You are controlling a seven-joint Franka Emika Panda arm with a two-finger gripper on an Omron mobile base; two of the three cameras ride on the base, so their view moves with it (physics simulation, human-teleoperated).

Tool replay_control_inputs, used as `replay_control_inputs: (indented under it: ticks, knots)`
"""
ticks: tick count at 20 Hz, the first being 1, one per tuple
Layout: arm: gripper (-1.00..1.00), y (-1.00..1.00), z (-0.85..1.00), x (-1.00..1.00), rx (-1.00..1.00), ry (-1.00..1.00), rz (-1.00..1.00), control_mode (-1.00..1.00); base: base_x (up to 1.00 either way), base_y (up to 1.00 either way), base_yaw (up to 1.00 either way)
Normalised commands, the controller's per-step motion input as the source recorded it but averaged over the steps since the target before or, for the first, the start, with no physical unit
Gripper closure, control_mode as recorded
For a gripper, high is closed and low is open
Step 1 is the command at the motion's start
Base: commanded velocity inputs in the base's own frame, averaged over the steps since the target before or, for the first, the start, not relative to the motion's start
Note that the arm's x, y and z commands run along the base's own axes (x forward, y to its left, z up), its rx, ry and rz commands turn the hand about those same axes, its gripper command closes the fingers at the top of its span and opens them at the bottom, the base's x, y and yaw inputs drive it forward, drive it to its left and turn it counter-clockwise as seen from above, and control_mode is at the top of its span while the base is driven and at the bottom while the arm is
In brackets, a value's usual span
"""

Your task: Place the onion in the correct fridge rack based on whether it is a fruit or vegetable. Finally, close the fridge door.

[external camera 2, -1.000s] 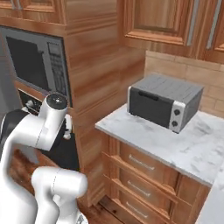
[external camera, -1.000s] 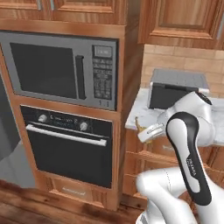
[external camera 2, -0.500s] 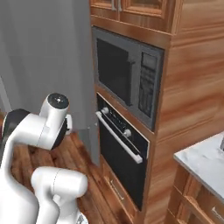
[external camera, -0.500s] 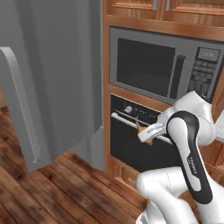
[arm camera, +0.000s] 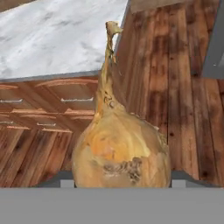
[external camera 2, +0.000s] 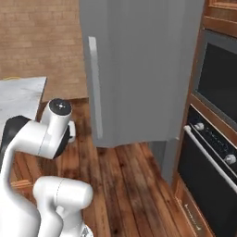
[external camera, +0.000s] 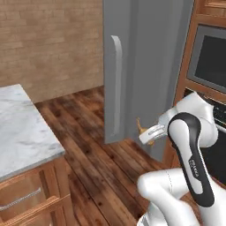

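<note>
I see the fridge door [external camera: 119, 75] standing open ahead of the base, its handle [external camera: 115, 86] facing me. The wall oven [external camera 2: 208, 180] sits to its right, the microwave [external camera 2: 217, 76] above that. A marble counter [external camera: 22, 128] lies at my left, drawers [external camera: 26, 201] beneath its front edge. The onion [arm camera: 120, 148] sits in my gripper [external camera: 148, 134] over the wooden floor [external camera: 101, 172], between counter and door.

Onion [external camera: 142, 128] beside fridge door [external camera: 132, 66]
</note>
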Motion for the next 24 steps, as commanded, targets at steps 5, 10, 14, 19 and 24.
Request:
replay_control_inputs:
  ticks: [5, 10, 14, 19, 24]
  knots:
    - [1.00, 0.00, 0.00, 0.00, 0.00, 0.00, 0.00, 1.00, -0.13, 1.00, 0.43]
    - [1.00, 0.00, 0.00, 0.00, 0.00, 0.00, 0.00, 1.00, -0.23, 0.65, 0.93]
    - [1.00, 0.00, 0.00, 0.00, 0.00, 0.00, 0.00, 1.00, -0.09, 0.42, 1.00]
    - [1.00, 0.00, 0.00, 0.00, 0.00, 0.00, 0.00, 1.00, 0.08, 0.71, 0.83]
    - [1.00, 0.00, 0.00, 0.00, 0.00, 0.00, 0.00, 1.00, 0.83, 1.00, 0.37]
